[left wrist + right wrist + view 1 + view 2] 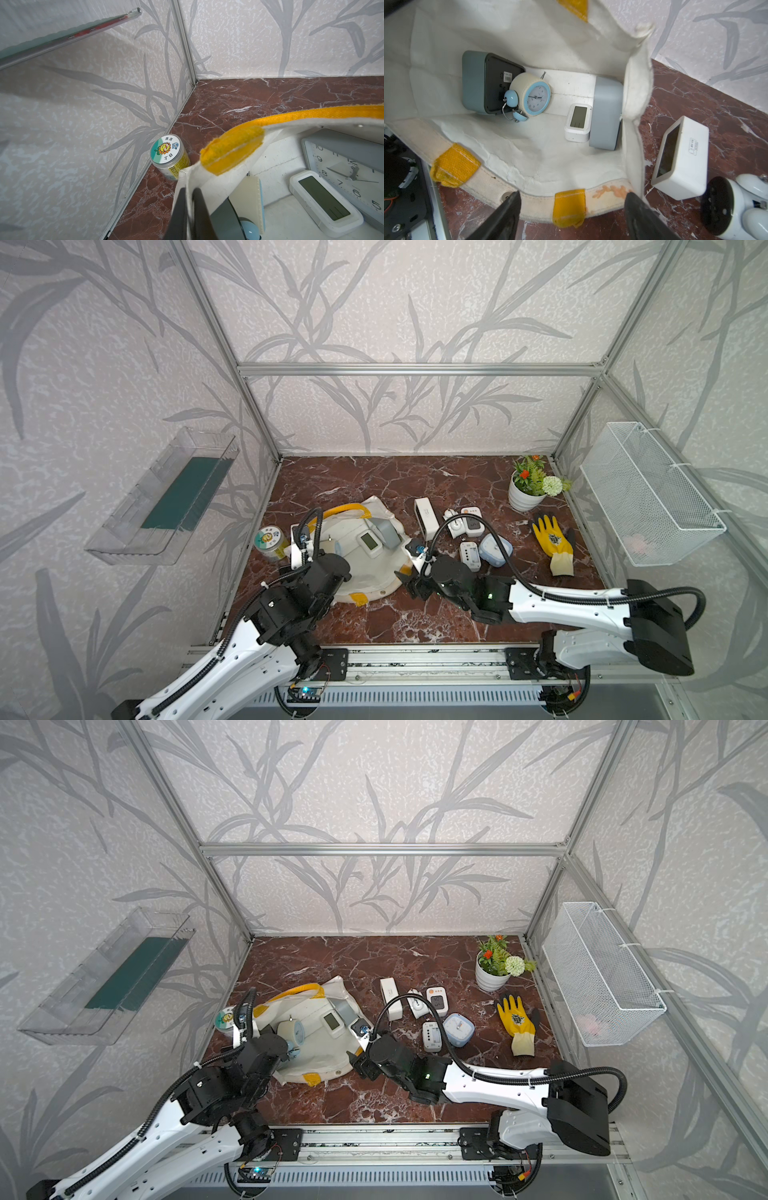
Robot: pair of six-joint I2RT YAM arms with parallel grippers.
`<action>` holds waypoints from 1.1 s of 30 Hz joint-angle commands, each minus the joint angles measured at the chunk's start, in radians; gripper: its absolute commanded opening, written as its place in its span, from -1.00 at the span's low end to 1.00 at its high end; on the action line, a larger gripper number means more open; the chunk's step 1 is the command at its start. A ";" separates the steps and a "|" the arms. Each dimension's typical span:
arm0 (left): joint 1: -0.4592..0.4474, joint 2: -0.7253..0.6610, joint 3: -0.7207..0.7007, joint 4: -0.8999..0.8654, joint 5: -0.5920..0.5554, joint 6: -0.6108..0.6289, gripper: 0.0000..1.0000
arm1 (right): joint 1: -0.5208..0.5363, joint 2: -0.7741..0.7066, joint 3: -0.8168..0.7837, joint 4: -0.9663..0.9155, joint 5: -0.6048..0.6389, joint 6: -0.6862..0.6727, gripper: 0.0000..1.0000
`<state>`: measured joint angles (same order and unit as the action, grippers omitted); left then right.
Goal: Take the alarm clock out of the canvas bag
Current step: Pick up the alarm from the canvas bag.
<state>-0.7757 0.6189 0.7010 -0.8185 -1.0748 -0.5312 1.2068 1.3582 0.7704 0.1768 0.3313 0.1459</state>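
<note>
Right wrist view — we see our right gripper (573, 194) spread at the canvas bag (446, 62) mouth | alarm clock (533, 94) straight ahead, deep inside | left gripper (189, 193) pinching the rim — right arm free.

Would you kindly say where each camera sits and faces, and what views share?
Top views: high at the front, looking down on the table; left arm and right arm show.
Left wrist: beside the canvas bag, facing the jar; left gripper pinches its rim.
Right wrist: at the bag's rim, facing inside; open right gripper shows.
All share the white digital clock.
</note>
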 commanded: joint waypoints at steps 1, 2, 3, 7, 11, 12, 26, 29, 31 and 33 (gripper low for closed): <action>0.005 -0.001 0.028 -0.018 -0.003 -0.030 -1.00 | 0.019 0.044 0.058 0.040 0.002 -0.042 0.56; 0.006 -0.002 0.027 -0.018 -0.003 -0.030 -1.00 | 0.018 0.064 0.068 0.040 0.006 -0.046 0.56; 0.005 -0.001 0.027 -0.018 -0.002 -0.030 -1.00 | 0.018 0.080 0.075 0.046 0.013 -0.049 0.56; 0.005 -0.001 0.026 -0.017 -0.003 -0.031 -1.00 | 0.018 0.160 0.113 0.081 0.035 -0.074 0.56; 0.006 -0.001 0.023 -0.018 -0.001 -0.031 -1.00 | 0.019 0.255 0.214 0.005 0.101 -0.080 0.59; 0.005 -0.002 0.023 -0.018 -0.001 -0.031 -1.00 | 0.018 0.274 0.238 -0.015 0.120 -0.076 0.60; 0.006 -0.011 0.023 -0.030 -0.006 -0.041 -1.00 | 0.004 0.433 0.326 -0.019 0.221 -0.122 0.55; 0.007 -0.011 0.024 -0.036 -0.006 -0.041 -1.00 | -0.016 0.452 0.335 -0.018 0.227 -0.116 0.56; 0.007 -0.014 0.025 -0.038 -0.007 -0.042 -1.00 | -0.025 0.461 0.345 -0.020 0.232 -0.122 0.60; 0.007 -0.018 0.023 -0.039 -0.008 -0.043 -1.00 | -0.035 0.470 0.355 -0.023 0.232 -0.120 0.62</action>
<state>-0.7738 0.6109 0.7029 -0.8242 -1.0679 -0.5350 1.1866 1.8194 1.0859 0.1455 0.5312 0.0284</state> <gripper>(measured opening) 0.072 0.808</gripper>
